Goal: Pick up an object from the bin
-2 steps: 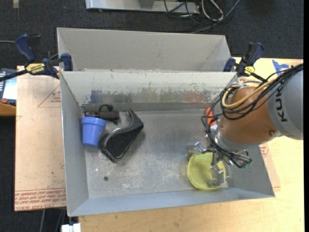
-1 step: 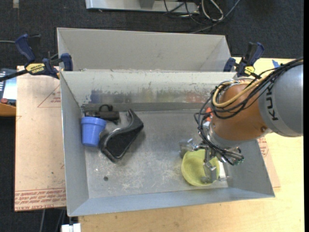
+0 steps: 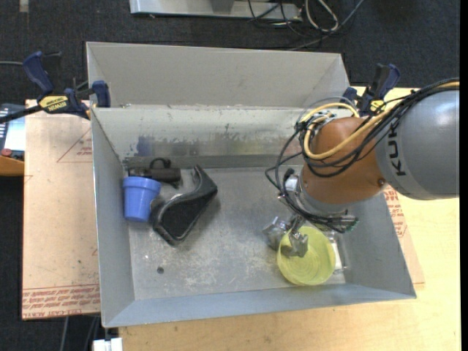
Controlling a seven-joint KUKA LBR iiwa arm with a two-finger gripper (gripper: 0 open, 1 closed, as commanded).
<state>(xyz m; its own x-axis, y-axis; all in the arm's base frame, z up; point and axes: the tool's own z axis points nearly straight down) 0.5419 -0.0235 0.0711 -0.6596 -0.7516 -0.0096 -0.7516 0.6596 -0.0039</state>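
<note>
My gripper (image 3: pixel 287 241) hangs low in the bin's front right part, its metal fingers (image 3: pixel 296 246) standing apart at the left edge of a pale yellow round disc (image 3: pixel 308 263). One finger overlaps the disc's rim and the other sits just left of it. The disc's left rim shows between the fingers.
A blue cup (image 3: pixel 139 197) lies on its side at the bin's left, with a dark brown handle-like piece (image 3: pixel 155 170) behind it. A black and grey curved tool (image 3: pixel 183 209) lies right beside the cup. The arm's orange cover and cables hang above the gripper.
</note>
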